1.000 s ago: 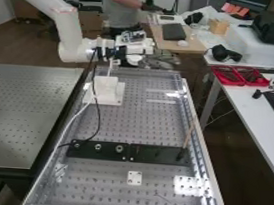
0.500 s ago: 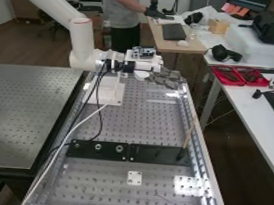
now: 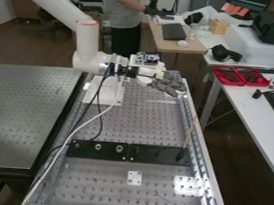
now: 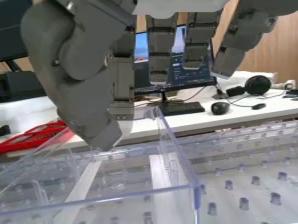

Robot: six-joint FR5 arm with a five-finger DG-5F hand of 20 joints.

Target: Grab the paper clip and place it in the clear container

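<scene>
Wrist view: the dark grey robot hand (image 4: 83, 90) hangs by the clear plastic container (image 4: 133, 195), its grip impossible to tell. The paper clip should be light, slippery, best pinched mid-length.

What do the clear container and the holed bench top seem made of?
The clear container looks like glossy plastic: see-through walls, bright edges; glass is possible. The bench top is probably satin metal, from its grey sheen and glare patches.
</scene>
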